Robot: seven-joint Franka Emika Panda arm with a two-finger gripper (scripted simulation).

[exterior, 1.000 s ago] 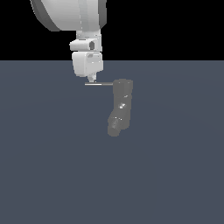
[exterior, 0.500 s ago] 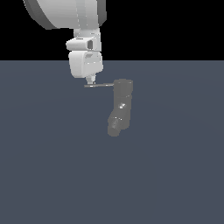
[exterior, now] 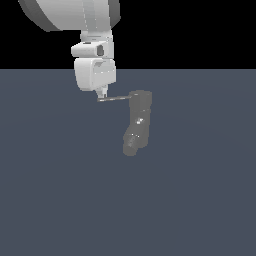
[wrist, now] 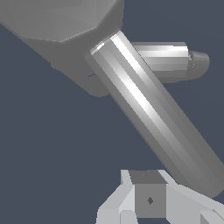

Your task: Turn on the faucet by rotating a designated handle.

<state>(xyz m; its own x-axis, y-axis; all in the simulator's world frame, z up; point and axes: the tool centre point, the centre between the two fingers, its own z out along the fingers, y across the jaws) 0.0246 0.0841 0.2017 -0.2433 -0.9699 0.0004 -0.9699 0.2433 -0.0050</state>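
Observation:
The dull grey faucet [exterior: 139, 119] stands upright in the middle of the exterior view, with its stubby spout [exterior: 131, 145] bent downward. The handle [exterior: 115, 98], a thin grey rod, sticks out from the faucet's top toward the exterior view's left. My gripper [exterior: 103, 93] hangs just above the handle's free end, touching or almost touching it, and holds nothing. In the wrist view the handle [wrist: 153, 116] runs as a thick diagonal bar from the faucet's body [wrist: 57, 26] to my fingertips [wrist: 148, 199], which appear closed together. The spout [wrist: 168, 60] shows behind the bar.
The faucet stands on a plain dark blue-grey floor [exterior: 200, 200]. The large white robot arm [exterior: 75, 15] comes down from the upper part of the exterior view's left. Nothing else is in view.
The gripper and wrist have shifted slightly toward the exterior view's left, staying at the handle's free end. The handle's free end has dipped very slightly, if at all.

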